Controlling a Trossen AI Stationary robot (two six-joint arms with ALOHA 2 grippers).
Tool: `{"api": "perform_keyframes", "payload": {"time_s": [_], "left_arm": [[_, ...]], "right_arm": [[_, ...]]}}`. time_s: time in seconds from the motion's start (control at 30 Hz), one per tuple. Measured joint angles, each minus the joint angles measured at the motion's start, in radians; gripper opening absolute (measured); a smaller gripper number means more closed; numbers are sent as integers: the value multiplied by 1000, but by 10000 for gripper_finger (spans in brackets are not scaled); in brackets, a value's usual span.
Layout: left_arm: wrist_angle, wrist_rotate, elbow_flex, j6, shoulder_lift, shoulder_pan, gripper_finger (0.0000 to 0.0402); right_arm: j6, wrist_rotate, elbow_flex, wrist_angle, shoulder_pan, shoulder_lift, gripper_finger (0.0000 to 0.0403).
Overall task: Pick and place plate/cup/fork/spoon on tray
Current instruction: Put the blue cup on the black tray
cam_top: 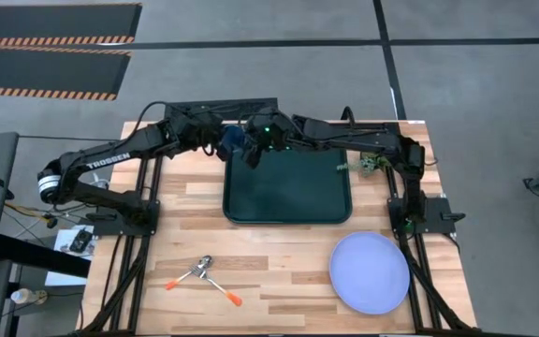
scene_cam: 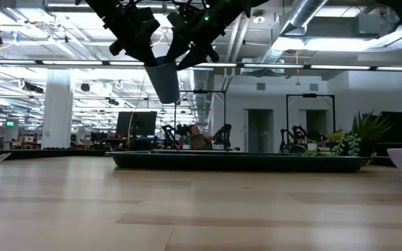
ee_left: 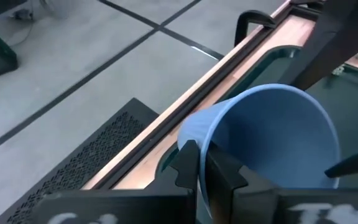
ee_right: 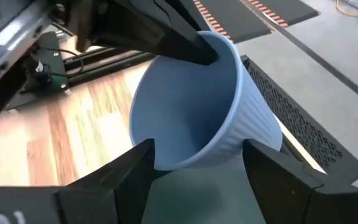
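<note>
My left gripper (cam_top: 225, 140) is shut on the small blue cup (cam_top: 234, 140) and holds it high above the tray's far left corner. The cup also shows in the low view (scene_cam: 165, 80). My right gripper (cam_top: 254, 150) is open, with one finger on each side of the cup (ee_right: 191, 99). The dark tray (cam_top: 288, 192) lies at the table's middle far side. The lavender plate (cam_top: 370, 271) lies flat at the near right. The orange-handled fork and spoon (cam_top: 204, 277) lie crossed on the table at the near left. My left gripper pinches the cup's rim (ee_left: 194, 134), one finger (ee_left: 222, 171) inside the cup and one (ee_left: 184, 163) outside. It comes from the table's left, slanting down. The cup hangs clear of table and tray, mouth up and slightly tilted. My right gripper: I cannot tell whether its fingers (ee_right: 135, 163) touch the cup's wall.
A small green plant (cam_top: 371, 163) stands at the tray's far right. The arms' base frames run along the table's left and right sides. Bare wood lies between the tray and the table's near edge.
</note>
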Motion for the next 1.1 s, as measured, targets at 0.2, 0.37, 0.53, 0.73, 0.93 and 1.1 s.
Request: {"api": "perform_keyframes", "payload": {"time_s": [0.2,0.37,0.53,0.73,0.93,1.1], "left_arm": [[0,54,0,24,1,0,0],[0,71,0,26,1,-6,0],[5,139,0,102,1,-6,2],[26,191,0,122,-1,-8,16],[62,345,4,144,-4,-12,17],[106,387,3,146,-3,-12,1]], "right_arm": [[34,-18,0,-11,-7,0,253],[53,-19,0,-28,-7,0,217],[57,-21,0,-68,-6,0,167],[51,-20,-1,-88,-7,3,125],[42,-5,-3,-96,-10,6,47],[35,-14,-3,-102,-12,5,13]]}}
